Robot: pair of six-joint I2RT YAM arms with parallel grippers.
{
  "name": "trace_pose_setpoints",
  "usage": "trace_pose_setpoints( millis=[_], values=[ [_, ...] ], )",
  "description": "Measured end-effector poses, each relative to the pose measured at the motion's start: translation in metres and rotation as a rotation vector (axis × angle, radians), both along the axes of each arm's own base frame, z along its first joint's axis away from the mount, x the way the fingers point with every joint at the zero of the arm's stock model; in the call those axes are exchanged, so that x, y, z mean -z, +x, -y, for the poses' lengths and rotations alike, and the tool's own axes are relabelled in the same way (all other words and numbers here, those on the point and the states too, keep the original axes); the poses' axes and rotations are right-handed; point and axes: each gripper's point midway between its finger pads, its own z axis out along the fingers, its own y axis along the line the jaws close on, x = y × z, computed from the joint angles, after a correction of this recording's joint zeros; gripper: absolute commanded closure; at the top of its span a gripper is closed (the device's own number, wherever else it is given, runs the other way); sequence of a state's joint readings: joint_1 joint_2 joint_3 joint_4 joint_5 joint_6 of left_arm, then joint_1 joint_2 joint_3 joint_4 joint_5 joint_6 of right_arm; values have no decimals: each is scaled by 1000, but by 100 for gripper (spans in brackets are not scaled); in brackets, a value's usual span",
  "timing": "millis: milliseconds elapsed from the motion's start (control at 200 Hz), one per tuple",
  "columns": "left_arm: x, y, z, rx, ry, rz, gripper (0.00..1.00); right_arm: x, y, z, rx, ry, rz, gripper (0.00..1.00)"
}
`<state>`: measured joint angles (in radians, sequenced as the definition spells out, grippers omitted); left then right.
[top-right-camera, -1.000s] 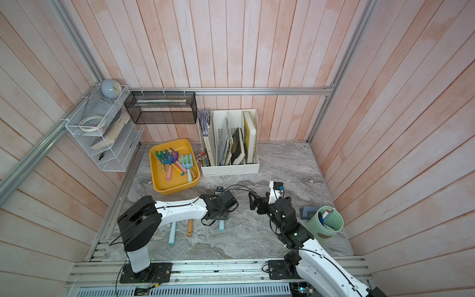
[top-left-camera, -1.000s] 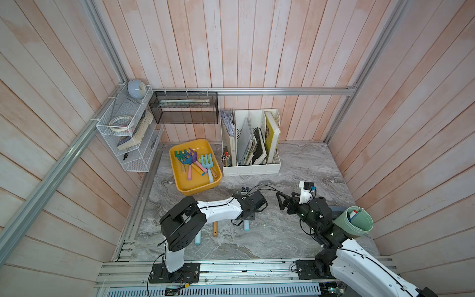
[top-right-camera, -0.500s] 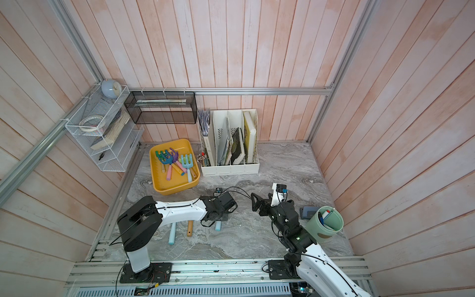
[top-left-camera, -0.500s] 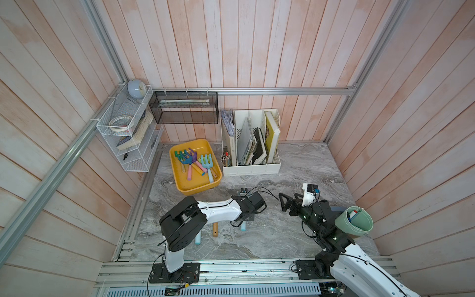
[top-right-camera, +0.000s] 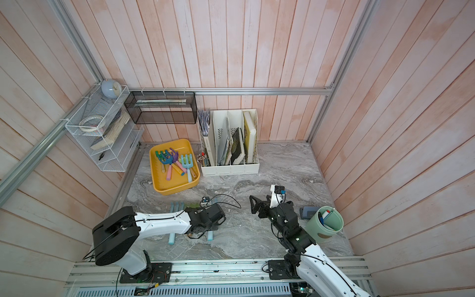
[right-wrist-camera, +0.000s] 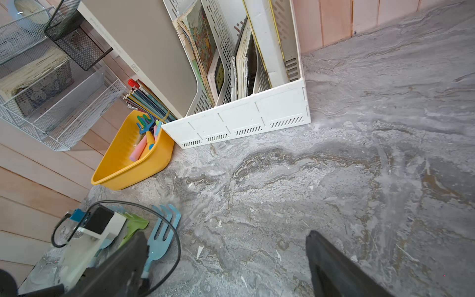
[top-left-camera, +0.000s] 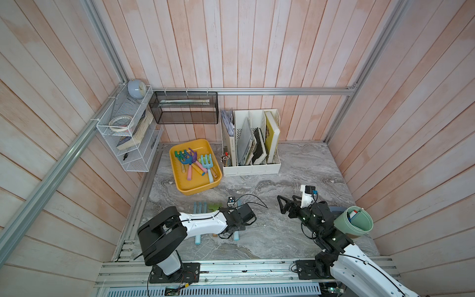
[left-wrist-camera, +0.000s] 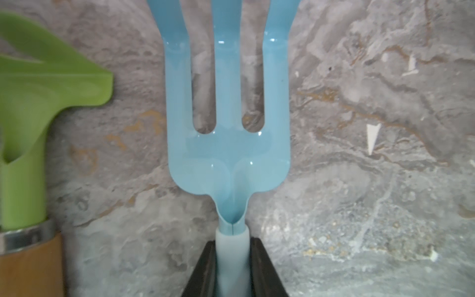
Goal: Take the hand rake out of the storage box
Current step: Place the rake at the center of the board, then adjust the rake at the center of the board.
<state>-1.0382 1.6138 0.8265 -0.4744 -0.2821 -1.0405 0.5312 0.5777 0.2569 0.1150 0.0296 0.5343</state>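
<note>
Nothing here carries a brand or label I can read; the white file organizer (right-wrist-camera: 144,51) has faint pressed lettering on its side, too dim to make out. The left gripper (left-wrist-camera: 232,244) has its fingers clamped on the pale handle of a light blue hand rake (left-wrist-camera: 227,154), whose three tines point away from the wrist. It sits low at the marbled table (top-left-camera: 295,167), and I cannot tell whether it touches. This rake is outside the storage box (top-left-camera: 198,189), on open table between the box and the front rail. Three tools are out there: the held rake, a green tool (left-wrist-camera: 30,102) with a wooden handle just beside it, and a second light blue rake (top-left-camera: 200,206) beyond the green one. Inside the box I count four more, as best I can: a green rake (top-left-camera: 178,155), a dark blue rake (top-left-camera: 187,160), a purple rake (top-left-camera: 193,155) and a pale blue rake (top-left-camera: 207,161). The right gripper (top-left-camera: 280,205) hangs well apart on the other side, fingers spread wide around nothing, near a green cup (top-left-camera: 343,225). A second ago the left fingers stood wider. Now they have drawn in on the handle, and the handle's end lies a little nearer the front rail; the box has not moved.
</note>
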Motion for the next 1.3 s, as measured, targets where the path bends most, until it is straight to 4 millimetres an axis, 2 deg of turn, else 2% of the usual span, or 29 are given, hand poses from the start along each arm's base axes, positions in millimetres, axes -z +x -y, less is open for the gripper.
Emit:
trace_pose_setpoints(
  millis=[355,640,785,945,1125,1300],
  values=[
    [0,0,-6,-28,2,7,74,0,0,-3,-11,15,-5,2],
    [0,6,-22,-52,9,10,73,-3,-2,-9,-46,30,1,2],
    [0,8,-22,-37,12,16,54,-3,-2,-9,-46,30,2,2],
    [-1,10,-20,-12,20,21,53,-3,-2,-9,-46,30,2,2],
    [-3,8,-31,-9,79,11,43,-3,-2,-9,-45,29,1,2],
    [-23,14,-47,-45,71,49,43,-1,-2,-9,-48,29,-1,2]
  ],
)
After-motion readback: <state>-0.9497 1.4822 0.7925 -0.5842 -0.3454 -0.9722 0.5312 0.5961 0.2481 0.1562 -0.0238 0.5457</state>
